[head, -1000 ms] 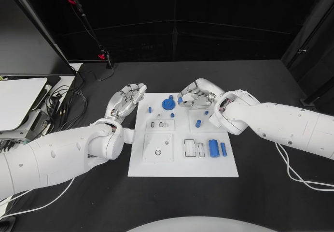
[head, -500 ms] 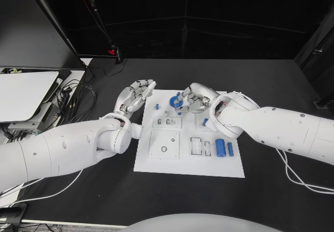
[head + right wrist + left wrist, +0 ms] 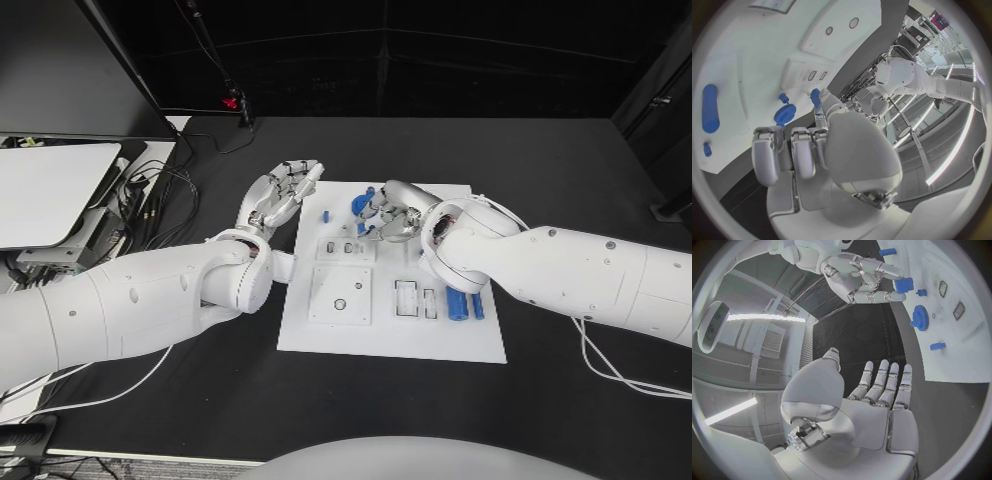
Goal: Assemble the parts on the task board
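Our left hand (image 3: 278, 195) hovers spread and empty at the board's (image 3: 389, 335) far left edge, much as a second ago. Our right hand (image 3: 387, 212) has slid left over the far side, pinching a small blue part (image 3: 903, 285) above the blue gear (image 3: 919, 318), so seating seems next.

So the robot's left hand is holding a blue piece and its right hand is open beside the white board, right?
Not quite, the hands are swapped. In the left wrist view the right hand pinches a small blue part above the task board. The left hand is the open one, fingers spread, holding nothing, beside the board's edge, as the head view also shows.
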Available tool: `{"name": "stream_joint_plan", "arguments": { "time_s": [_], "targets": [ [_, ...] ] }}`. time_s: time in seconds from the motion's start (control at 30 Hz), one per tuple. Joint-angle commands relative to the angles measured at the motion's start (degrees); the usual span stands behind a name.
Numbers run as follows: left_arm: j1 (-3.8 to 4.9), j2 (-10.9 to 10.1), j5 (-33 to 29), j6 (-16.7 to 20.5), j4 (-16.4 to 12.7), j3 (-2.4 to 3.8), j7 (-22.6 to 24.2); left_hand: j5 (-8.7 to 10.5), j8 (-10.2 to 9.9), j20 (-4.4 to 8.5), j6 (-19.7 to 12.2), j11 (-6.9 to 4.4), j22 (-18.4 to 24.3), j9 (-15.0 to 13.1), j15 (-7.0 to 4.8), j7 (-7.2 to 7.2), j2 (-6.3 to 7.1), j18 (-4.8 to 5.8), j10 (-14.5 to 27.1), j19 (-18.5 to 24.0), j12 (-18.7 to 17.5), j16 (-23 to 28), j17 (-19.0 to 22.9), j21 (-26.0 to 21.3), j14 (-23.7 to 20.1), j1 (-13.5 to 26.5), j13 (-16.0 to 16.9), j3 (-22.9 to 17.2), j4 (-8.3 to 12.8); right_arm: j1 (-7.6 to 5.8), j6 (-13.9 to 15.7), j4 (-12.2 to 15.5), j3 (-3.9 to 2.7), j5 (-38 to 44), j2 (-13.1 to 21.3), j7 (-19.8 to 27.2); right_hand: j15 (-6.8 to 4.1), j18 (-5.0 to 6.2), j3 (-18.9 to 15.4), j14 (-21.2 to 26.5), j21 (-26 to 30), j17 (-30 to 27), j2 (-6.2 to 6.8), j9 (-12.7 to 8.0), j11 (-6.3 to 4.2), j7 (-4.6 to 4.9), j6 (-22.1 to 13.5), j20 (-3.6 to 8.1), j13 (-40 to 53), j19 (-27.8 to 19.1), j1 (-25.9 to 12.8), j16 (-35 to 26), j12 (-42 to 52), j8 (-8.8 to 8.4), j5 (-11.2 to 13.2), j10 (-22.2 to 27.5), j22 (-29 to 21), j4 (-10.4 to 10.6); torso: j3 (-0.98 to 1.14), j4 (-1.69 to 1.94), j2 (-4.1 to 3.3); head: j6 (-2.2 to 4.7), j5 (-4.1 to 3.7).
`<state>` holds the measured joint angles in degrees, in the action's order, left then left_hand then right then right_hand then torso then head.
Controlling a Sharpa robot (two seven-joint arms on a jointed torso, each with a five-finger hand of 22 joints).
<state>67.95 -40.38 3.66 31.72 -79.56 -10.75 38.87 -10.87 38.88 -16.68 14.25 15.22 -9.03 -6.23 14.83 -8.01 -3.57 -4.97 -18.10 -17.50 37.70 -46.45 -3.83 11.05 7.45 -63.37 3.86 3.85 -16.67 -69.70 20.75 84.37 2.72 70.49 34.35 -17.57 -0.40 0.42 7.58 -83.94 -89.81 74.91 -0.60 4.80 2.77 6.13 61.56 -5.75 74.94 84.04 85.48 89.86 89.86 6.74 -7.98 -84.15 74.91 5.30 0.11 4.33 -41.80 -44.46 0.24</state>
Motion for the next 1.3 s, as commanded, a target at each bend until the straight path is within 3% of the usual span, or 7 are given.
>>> {"name": "stream_joint_plan", "arguments": {
  "time_s": [0.03, 0.43, 1.3],
  "targets": [
    [0.12, 0.1, 0.3, 0.0, 0.0, 0.06, 14.3, -0.21, 0.3, 0.10, 0.3, 0.01, -0.1, 0.0, 0.34, -9.06, -0.33, -0.35, -0.1, 0.2, 0.3, -0.3, 0.1, 0.2, 0.1, -0.1, 0.0, 0.4, 0.0, 0.07, -0.9, 0.5, -0.03, 3.2, -0.2, -4.4, 0.19, -0.42, -0.1, -6.1, -0.2, 15.1, 0.38, -0.1, 0.39, 0.72, 1.9, -0.42, 15.1, 6.0, -0.1, 0.1, 0.1, -0.20, -0.2, -5.9, 15.1, -0.2, -0.01, -0.01, -0.01, -0.11, -0.07],
    [0.12, 0.2, 0.3, 0.0, 0.0, 0.06, 14.2, -0.21, 0.3, 0.10, 0.3, 0.01, -0.1, 0.0, 0.34, -9.06, -0.33, -0.35, -0.1, 0.2, 0.3, -0.3, 0.1, 0.2, 0.1, -0.1, 0.0, 0.4, 0.0, 0.89, -0.9, -0.4, 0.00, 5.2, -1.5, -6.7, 0.15, -0.42, -0.2, -6.1, -0.2, 15.1, 0.59, -0.3, 0.46, 0.80, 1.5, -0.39, 15.1, 6.0, -0.4, 0.1, 0.1, -0.74, -0.2, -5.9, 15.1, -0.3, 0.03, 0.06, -0.04, -0.20, -0.49],
    [0.12, 0.2, 0.3, 0.0, 0.1, 0.06, 14.0, -0.26, 0.3, 0.09, 0.3, 0.00, -0.1, 0.1, 0.34, -9.06, -0.38, -0.34, -0.1, 0.2, 0.4, -0.4, 0.1, 0.3, 0.2, -0.1, -0.1, 0.5, 0.0, 2.83, -0.3, -2.3, 0.01, 5.3, -2.9, -6.3, 0.33, -0.42, -0.2, -6.1, -0.2, 15.1, 0.80, -0.8, 0.92, 1.39, 0.1, -0.48, 15.1, 6.0, -0.8, 0.1, 0.1, -2.11, -0.3, -5.9, 15.1, -0.5, -0.01, -0.02, -0.01, -0.34, -0.49]
  ]
}}
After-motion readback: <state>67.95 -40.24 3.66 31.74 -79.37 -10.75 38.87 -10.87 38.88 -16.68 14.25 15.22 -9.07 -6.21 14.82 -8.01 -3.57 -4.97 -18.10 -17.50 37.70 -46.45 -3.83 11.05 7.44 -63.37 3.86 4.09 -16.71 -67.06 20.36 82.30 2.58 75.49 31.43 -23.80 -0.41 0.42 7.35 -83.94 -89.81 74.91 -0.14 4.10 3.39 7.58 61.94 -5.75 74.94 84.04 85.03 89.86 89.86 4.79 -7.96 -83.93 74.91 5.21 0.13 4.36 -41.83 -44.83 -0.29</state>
